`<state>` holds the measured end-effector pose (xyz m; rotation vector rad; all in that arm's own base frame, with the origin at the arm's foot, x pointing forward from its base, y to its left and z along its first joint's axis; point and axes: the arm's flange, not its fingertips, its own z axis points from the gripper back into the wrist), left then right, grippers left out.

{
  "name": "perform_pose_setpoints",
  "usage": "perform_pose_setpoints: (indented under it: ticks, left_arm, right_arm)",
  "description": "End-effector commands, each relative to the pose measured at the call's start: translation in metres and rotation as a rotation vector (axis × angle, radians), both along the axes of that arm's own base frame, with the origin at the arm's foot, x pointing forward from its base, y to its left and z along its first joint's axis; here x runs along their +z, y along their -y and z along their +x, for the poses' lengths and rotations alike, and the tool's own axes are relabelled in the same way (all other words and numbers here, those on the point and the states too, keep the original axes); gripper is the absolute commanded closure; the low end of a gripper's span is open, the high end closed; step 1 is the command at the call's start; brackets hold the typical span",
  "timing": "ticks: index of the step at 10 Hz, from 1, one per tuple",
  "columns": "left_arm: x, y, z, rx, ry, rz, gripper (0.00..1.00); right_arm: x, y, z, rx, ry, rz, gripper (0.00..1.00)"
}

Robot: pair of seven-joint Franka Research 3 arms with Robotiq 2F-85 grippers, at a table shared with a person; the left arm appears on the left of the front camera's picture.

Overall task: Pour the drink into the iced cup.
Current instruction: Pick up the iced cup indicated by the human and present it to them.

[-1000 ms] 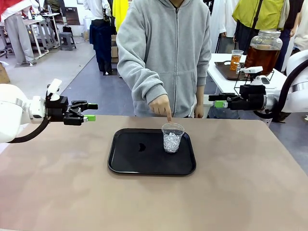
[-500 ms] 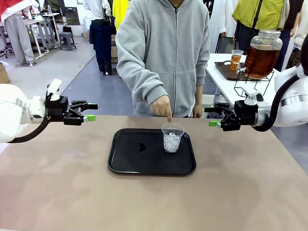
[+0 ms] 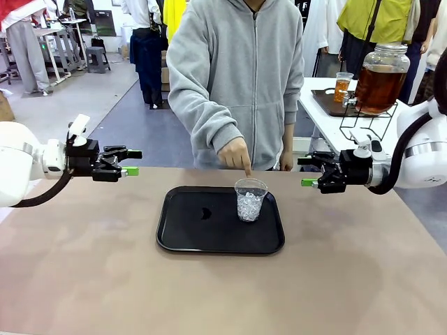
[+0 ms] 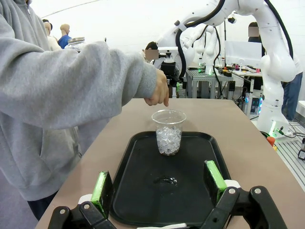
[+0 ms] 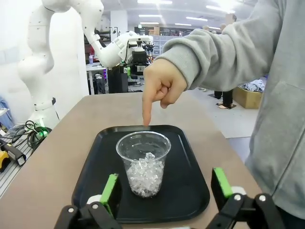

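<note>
Front: iced cup [image 3: 251, 199] upright on black tray [image 3: 181, 237], centre of surface [image 3: 349, 279]. Person's hand [image 3: 234, 153] points down at its far rim. Jar [image 3: 388, 52] at 2 o'clock on a side table holds the drink [image 3: 377, 87]. Left pincer [image 3: 134, 162] at 9, right pincer [image 3: 306, 172] at 3, both apart and empty.
Wrist views: each pincer faces the cup.

Ahead of left tool [image 3: 134, 162]: open air to the iced cup [image 3: 250, 199].
Ahead of right tool [image 3: 306, 172]: clear too.
At cup's rim: a person's hand [image 3: 234, 153] blocks us.
</note>
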<state>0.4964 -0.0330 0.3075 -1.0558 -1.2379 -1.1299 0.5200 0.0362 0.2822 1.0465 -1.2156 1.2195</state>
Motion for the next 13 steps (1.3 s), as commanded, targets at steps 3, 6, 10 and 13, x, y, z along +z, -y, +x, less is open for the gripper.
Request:
perform_pose_setpoints:
  ticks: [3, 6, 10, 13]
  left_arm:
    - [0.002, 0.002, 0.000, 0.008, 0.004, -0.005, 0.00]
    - [0.002, 0.002, 0.000, 0.008, 0.004, -0.005, 0.00]
    - [0.002, 0.002, 0.000, 0.008, 0.004, -0.005, 0.00]
    - [0.002, 0.002, 0.000, 0.008, 0.004, -0.005, 0.00]
  right_arm:
    - [0.000, -0.001, 0.000, 0.004, 0.000, 0.005, 0.00]
    - [-0.022, -0.025, 0.000, 0.021, -0.031, 0.004, 0.00]
    - [-0.047, -0.047, -0.001, 0.035, -0.044, -0.051, 0.00]
    - [-0.058, -0.058, 0.001, 0.046, -0.061, -0.057, 0.00]
